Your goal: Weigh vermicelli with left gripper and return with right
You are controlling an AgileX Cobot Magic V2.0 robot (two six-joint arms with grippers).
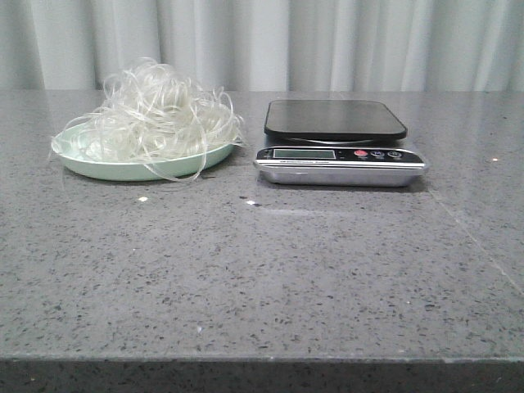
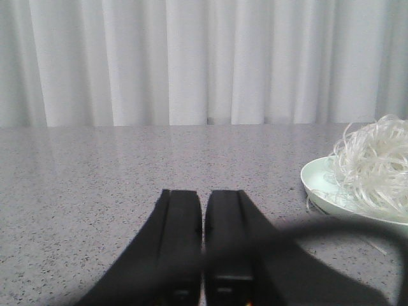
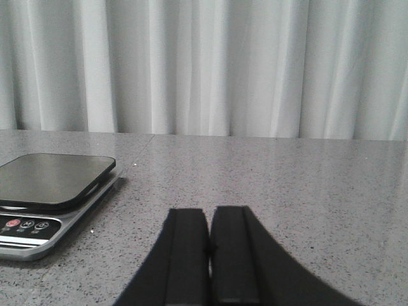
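The vermicelli is a fluffy tangle of whitish translucent strands heaped on a pale mint-green plate at the table's back left. In the left wrist view the vermicelli and the plate lie off to one side of my left gripper, well apart from it. That gripper is shut, its black fingers together and empty, a blurred black cable crossing in front. My right gripper is shut and empty too, low over bare table. Neither gripper shows in the front view.
A kitchen scale with a black platform and silver front stands right of the plate; the scale also shows beside my right gripper. Grey speckled tabletop runs to the front edge. White curtains hang behind.
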